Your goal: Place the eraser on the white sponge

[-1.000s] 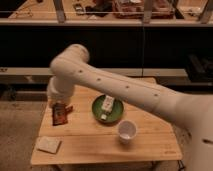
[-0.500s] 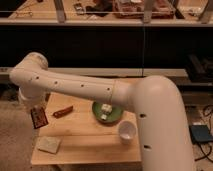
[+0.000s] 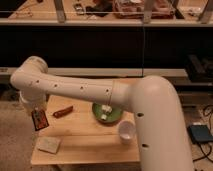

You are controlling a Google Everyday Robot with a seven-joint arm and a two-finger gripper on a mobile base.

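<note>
Gripper: the gripper point(image 3: 38, 116) is seen at the left edge of the wooden table point(image 3: 90, 145), hanging below the white arm point(image 3: 80, 89), its jaws closed on the eraser.
Eraser: the eraser point(image 3: 39, 120), dark with an orange-red face, is held clear of the tabletop, above and slightly left of the sponge.
White sponge: the white sponge point(image 3: 49, 145) is shown flat at the table's front left corner, nothing resting on it.
Other items: a reddish-brown sausage-shaped item point(image 3: 63, 111) lies beside the gripper; a green plate point(image 3: 116, 118) with white pieces and a white cup point(image 3: 126, 131) are set well to the right.
Step in hand: the carry is judged under way, the eraser lifted but not yet delivered.
Next move: a short shift toward the front edge and a descent onto the pad are called for before release.
</note>
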